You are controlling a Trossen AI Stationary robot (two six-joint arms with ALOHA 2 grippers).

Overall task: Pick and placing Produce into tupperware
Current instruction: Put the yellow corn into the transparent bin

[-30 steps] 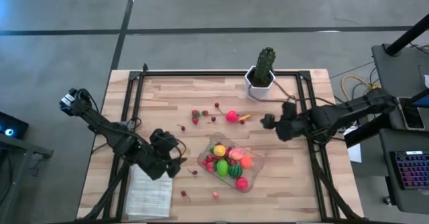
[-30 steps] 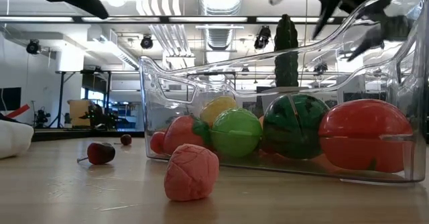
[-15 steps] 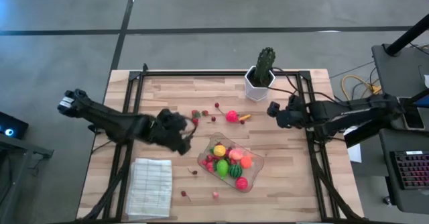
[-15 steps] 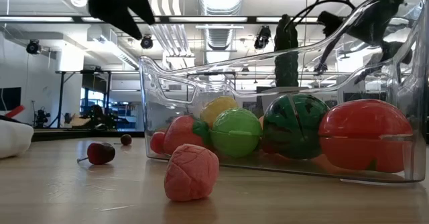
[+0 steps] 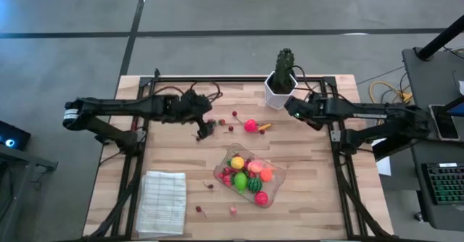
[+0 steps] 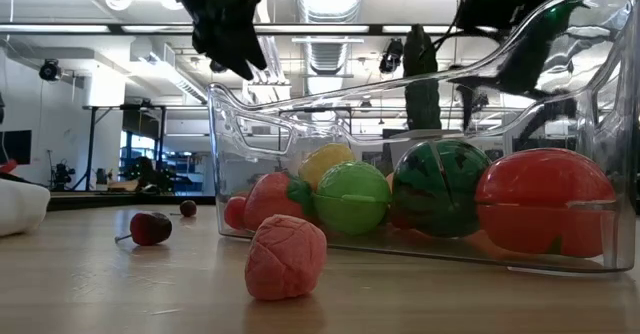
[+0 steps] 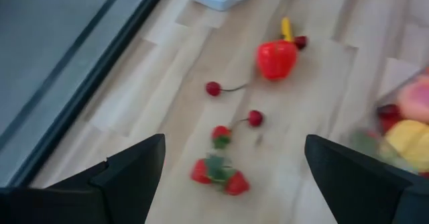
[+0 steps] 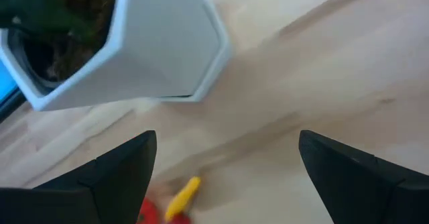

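Folded white cloth [image 5: 160, 202] at the near left corner of the table [image 5: 174, 155], not part of the task. Left gripper [image 5: 204, 126] above the far-left middle of the boards, fingers spread wide and empty, poised over a cluster of strawberries [image 7: 218, 174] and cherries [image 7: 253, 118] — none yet collected. Just to the right of these: one more cherry [image 7: 213, 88], a red pepper-like piece [image 7: 276, 58] and a small yellow-orange piece [image 7: 287, 28], all loose on the wood. Nearer the front edge: a dark cherry [image 6: 150, 228], another small red berry [image 5: 198, 209] and a pink knobbly piece [image 6: 286, 257], likewise outside. Tupperware [image 5: 272, 191] right of centre toward the front, already holding yellow, green, pink, orange and red pieces plus a striped melon ball [image 6: 441, 186] — judged roughly half filled, about ten items left out. Cactus [image 5: 285, 67] in its white pot [image 8: 154, 49] at the far edge. Right gripper [image 5: 296, 112] just beside that pot, fingers wide apart, holding nothing.
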